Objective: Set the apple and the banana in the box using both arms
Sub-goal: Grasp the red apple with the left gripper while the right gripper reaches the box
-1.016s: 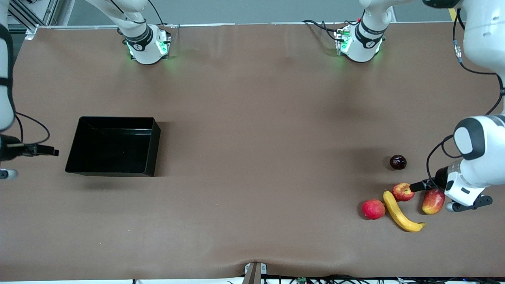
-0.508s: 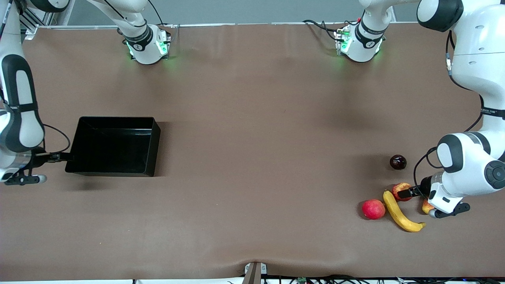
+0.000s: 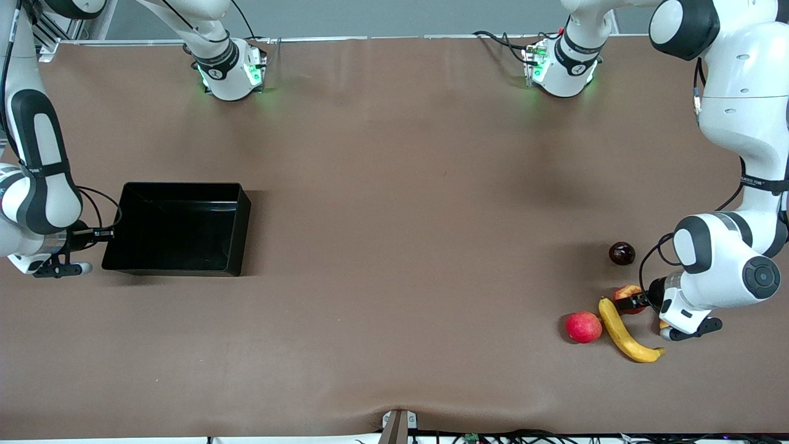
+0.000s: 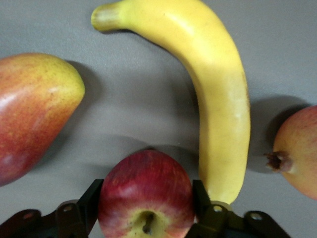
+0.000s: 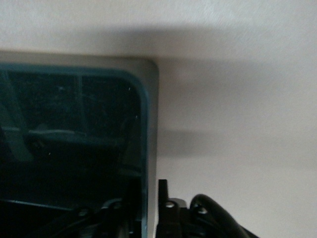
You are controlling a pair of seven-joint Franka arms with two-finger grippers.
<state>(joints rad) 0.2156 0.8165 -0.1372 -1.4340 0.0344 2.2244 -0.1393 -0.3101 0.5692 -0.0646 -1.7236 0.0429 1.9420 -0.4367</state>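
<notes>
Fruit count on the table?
5, all toward the left arm's end: dark fruit farthest from the camera; apple in the left gripper; banana beside it; pink-red fruit beside the banana; mango mostly hidden under the left arm.

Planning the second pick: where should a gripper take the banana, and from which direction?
Judging from its pose, grip the banana across its thick middle, coming from straight above, fingers straddling its width. It lies flat, curved, with the apple close to one end, where the left gripper sits, and the pinkish-red fruit beside it.
</notes>
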